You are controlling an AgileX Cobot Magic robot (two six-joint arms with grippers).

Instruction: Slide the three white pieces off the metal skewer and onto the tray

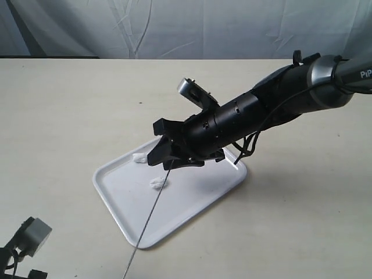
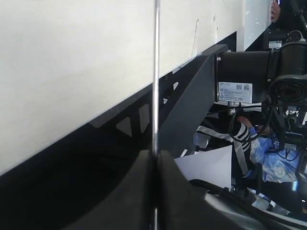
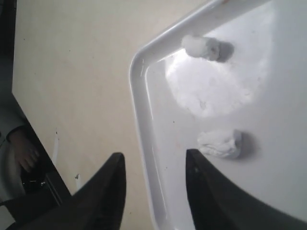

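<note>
The white tray (image 1: 192, 197) lies mid-table. Two white pieces rest on it, one (image 1: 139, 157) by the far-left rim and one (image 1: 157, 183) further in; the right wrist view shows them too, the rim piece (image 3: 201, 47) and the inner piece (image 3: 219, 143). A third piece is not in view. The metal skewer (image 1: 148, 221) slants from the bottom edge up to my right gripper (image 1: 154, 144). That gripper (image 3: 154, 158) hangs open over the tray rim (image 3: 139, 105) with nothing between its fingers. My left gripper (image 2: 156, 152) is shut on the skewer (image 2: 156, 72).
The beige table (image 1: 70, 104) spreads around the tray, with a pale curtain behind it. My right arm (image 1: 279, 93) reaches in from the upper right across the tray's far side. Part of the left arm's camera (image 1: 32, 234) shows at the bottom-left corner.
</note>
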